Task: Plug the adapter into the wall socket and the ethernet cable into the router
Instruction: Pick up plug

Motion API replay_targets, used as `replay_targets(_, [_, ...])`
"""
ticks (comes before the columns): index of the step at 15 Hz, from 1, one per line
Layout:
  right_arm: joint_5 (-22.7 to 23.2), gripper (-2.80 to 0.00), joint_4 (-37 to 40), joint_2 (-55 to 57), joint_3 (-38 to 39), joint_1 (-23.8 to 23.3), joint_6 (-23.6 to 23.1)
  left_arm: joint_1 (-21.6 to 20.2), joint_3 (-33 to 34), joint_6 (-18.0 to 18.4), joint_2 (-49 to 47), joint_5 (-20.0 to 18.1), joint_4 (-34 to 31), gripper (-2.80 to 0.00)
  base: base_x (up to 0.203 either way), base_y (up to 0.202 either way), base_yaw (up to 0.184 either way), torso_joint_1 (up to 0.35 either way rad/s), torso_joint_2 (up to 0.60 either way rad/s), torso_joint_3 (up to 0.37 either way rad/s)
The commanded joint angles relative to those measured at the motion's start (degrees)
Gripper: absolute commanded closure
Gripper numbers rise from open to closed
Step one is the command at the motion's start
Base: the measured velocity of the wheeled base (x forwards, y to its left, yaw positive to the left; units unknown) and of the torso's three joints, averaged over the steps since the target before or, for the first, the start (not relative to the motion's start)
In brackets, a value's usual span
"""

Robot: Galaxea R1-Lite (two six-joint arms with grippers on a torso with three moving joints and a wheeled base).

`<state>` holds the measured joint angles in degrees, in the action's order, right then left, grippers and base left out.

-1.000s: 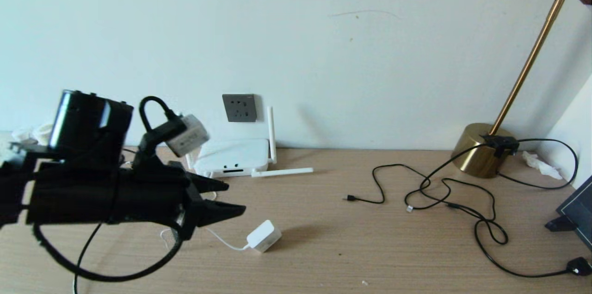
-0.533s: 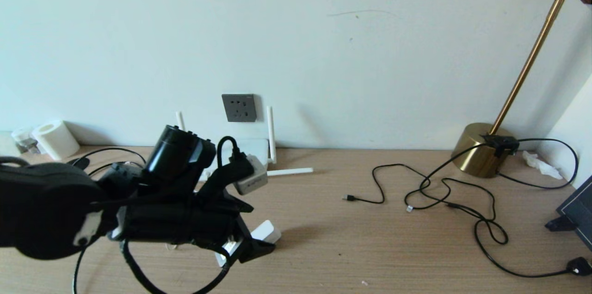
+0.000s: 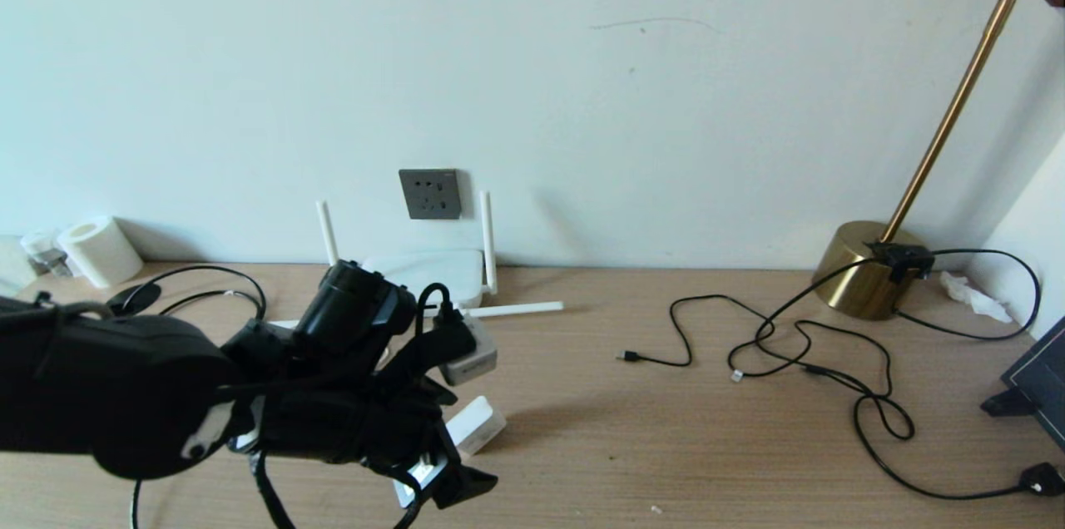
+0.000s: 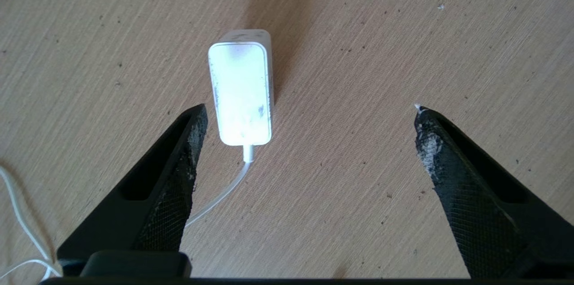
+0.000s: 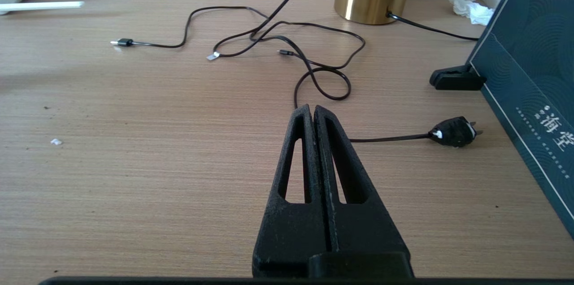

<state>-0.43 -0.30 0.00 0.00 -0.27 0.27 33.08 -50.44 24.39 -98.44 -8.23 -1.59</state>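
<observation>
1. Adapter (image 4: 240, 92) lies flat on the desk (image 4: 403, 29), just ahead of the left gripper (image 4: 309, 110), beside one of its two jaws; these are spread wide and hold nothing.
2. Its thin white cord (image 4: 219, 195) runs back between the jaws.
3. Right gripper (image 5: 314, 112) hovers over the desk, jaws pressed together and empty.
4. Farther back, the router (image 3: 433, 273) sits under the wall socket (image 3: 430, 194).

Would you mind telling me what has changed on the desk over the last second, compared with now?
The left gripper has swung down and to the right, from beside the router to just over the adapter, open and off-centre, gripping nothing. The adapter, router, wall socket and the black cords have not moved. The right gripper is shut over the desk.
</observation>
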Motion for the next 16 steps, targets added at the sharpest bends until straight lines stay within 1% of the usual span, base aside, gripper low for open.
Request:
replay_targets(1, [-0.01, 0.0, -0.05, 0.09, 0.0, 0.0, 0.0, -0.41, -0.03, 0.19, -1.06, -0.03, 0.53, -2.8, 0.0, 0.0, 0.0, 0.0, 0.0, 0.0])
replay_targets(3, [-0.01, 0.0, -0.05, 0.09, 0.0, 0.0, 0.0, -1.47, 0.25, 1.07, -2.32, -0.03, 2.67, -2.8, 0.0, 0.0, 0.0, 0.0, 0.0, 0.0])
replay_targets(5, [-0.01, 0.0, -0.05, 0.08, 0.0, 0.0, 0.0, -2.06, 0.26, 1.83, -2.63, -0.03, 2.73, -2.8, 0.0, 0.0, 0.0, 0.0, 0.0, 0.0])
replay_targets(11, [-0.01, 0.0, -0.05, 0.09, 0.0, 0.0, 0.0, -1.98, 1.05, 2.33, -3.78, 0.03, 3.16, -2.8, 0.0, 0.0, 0.0, 0.0, 0.0, 0.0])
replay_targets(14, [-0.01, 0.0, -0.05, 0.09, 0.0, 0.0, 0.0, -1.88, 1.31, 2.4, -5.08, -0.03, 4.98, -2.8, 0.0, 0.0, 0.0, 0.0, 0.0, 0.0])
replay_targets(16, [-0.01, 0.0, -0.05, 0.0, 0.0, 0.0, 0.0, -1.62, 1.19, 2.42, -5.7, 0.12, 5.11, -2.8, 0.0, 0.0, 0.0, 0.0, 0.0, 0.0])
